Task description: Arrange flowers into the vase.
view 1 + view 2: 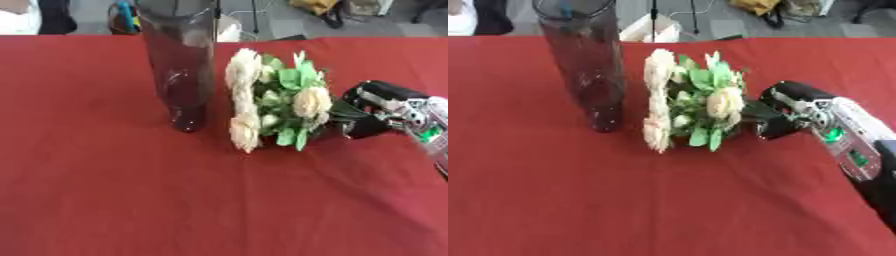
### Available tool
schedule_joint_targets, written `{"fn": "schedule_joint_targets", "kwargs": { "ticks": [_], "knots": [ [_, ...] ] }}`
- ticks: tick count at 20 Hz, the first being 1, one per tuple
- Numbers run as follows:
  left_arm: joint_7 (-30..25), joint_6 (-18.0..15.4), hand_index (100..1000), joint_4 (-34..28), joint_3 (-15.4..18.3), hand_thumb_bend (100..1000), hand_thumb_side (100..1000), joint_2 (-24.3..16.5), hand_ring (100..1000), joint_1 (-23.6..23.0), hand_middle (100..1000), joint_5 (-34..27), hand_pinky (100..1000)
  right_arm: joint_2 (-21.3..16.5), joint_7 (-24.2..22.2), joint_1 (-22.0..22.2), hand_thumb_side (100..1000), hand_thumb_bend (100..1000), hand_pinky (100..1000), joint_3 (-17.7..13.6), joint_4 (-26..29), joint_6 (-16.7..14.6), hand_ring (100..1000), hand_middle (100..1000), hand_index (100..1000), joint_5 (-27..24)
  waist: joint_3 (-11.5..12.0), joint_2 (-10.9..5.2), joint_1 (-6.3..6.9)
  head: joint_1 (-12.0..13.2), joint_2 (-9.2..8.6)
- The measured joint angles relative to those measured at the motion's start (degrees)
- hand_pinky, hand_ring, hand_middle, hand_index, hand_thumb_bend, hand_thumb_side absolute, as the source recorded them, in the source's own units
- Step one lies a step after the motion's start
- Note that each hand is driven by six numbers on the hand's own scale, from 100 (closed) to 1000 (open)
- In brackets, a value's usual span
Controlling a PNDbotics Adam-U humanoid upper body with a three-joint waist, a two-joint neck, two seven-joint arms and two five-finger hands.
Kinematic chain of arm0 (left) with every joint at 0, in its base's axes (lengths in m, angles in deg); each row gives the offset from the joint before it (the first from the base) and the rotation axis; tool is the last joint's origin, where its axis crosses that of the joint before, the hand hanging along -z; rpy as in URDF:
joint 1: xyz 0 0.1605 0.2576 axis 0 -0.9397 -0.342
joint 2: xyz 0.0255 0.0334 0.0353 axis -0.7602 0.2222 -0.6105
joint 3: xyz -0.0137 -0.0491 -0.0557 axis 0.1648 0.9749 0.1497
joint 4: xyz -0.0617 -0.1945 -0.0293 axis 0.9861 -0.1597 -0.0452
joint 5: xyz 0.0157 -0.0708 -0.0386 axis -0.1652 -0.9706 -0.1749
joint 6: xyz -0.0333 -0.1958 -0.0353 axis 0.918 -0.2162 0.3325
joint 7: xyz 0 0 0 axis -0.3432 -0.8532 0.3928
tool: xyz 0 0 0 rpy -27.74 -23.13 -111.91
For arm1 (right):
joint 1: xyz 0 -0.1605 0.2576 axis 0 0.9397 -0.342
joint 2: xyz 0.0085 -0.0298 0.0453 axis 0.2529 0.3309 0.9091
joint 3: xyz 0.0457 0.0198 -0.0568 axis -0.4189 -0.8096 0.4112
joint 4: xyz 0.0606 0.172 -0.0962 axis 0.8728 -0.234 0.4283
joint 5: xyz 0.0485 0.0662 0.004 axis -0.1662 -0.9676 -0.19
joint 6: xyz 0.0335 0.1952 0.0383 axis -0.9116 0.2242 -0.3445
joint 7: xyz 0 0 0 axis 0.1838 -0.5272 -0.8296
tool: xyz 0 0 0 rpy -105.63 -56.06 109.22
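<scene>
1. Red tablecloth (105, 190) covers the whole work surface; floor clutter shows past its far edge.
2. Tall dark glass vase (584, 65) stands upright on the cloth, left of centre. Cylindrical, see-through, open mouth near the top of the view. Nothing can be made out inside it.
3. Bouquet of cream roses (276, 100) lies on its side on the cloth just to the right of the vase, apart from it, with a narrow strip of red between them. Blooms face left toward the vase; bright green leaves (297, 77) are mixed through the heads. Dark stems run off to the right.
4. Right hand (785, 112) comes in from the right edge, black fingers curled around the stem end of the bouquet, grasping it. The silver forearm (846, 140) with small green lights slants down toward the lower right corner.
5. The bouquet looks to be resting on the cloth at its flower end; whether the stem end is lifted cannot be told.
6. Left hand: shows in neither view.
7. No flower is in the vase.
</scene>
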Motion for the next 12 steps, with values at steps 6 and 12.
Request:
{"fn": "schedule_joint_targets", "kwargs": {
  "ticks": [6,12],
  "knots": [
    [-0.2,0.1,899,0.0,0.0,100,1000,0.2,908,0.0,840,0.0,753,0.6,3.2,0.0,461,100,267,0.3,-0.6,0.6,379,230,337,-0.9,-0.1,0.01,0.04,0.0,-0.08],
    [-0.3,0.2,899,0.0,0.0,100,1000,0.2,904,0.0,845,0.0,752,0.8,5.5,0.0,552,100,183,0.3,-1.0,1.3,240,100,143,-1.4,-0.1,0.01,0.13,0.1,-0.24]
  ]
}}
